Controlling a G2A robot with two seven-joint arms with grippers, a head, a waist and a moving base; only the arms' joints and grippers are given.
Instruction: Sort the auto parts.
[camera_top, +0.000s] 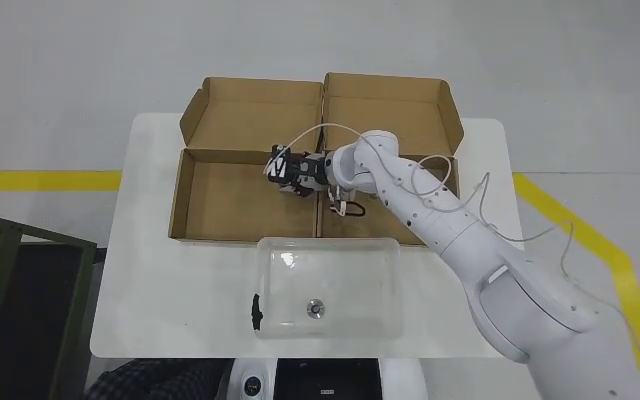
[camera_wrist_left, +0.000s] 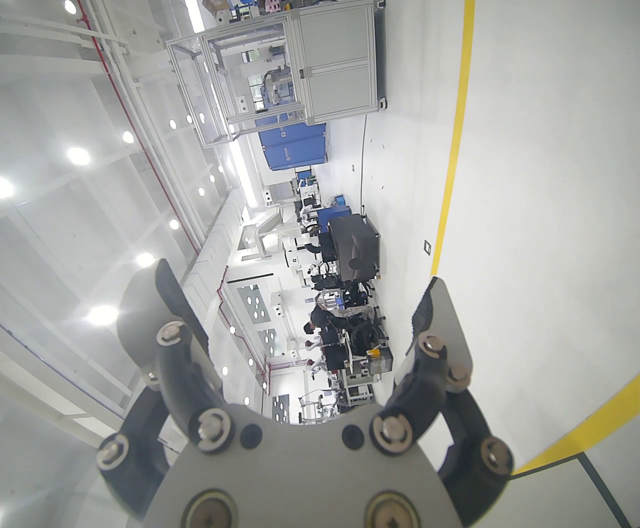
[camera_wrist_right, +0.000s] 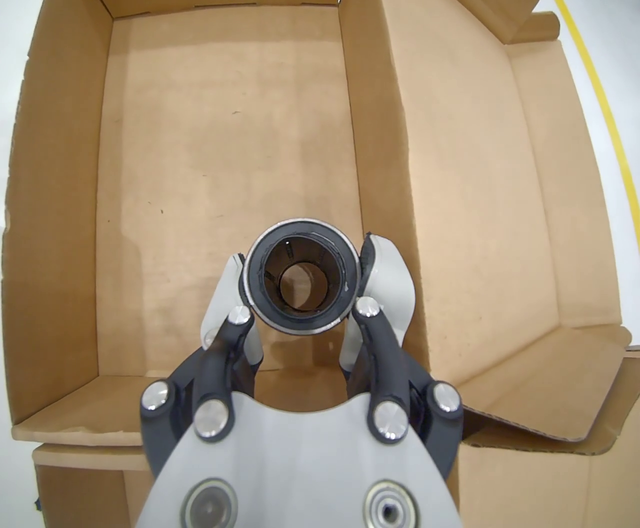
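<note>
- A white table is seen across the middle of the top view, with everything else sat on it.
- Two brown cardboard boxes are parked side by side at upper centre, flaps folded open: the left box and the right box, touching along a shared wall.
- A clear plastic tub is placed just below the boxes, at lower centre.
- The right gripper is held over the right end of the left box, close to that shared wall.
- A black cylindrical sleeve with a metal rim is clamped between the right gripper's fingers, above the box floor, bore facing the wrist camera.
- The left gripper is spread wide with nothing in it, pointed out at the workshop.
- A small black part is seen at the tub's left edge.
- A small round metal part is lying in the tub.
</note>
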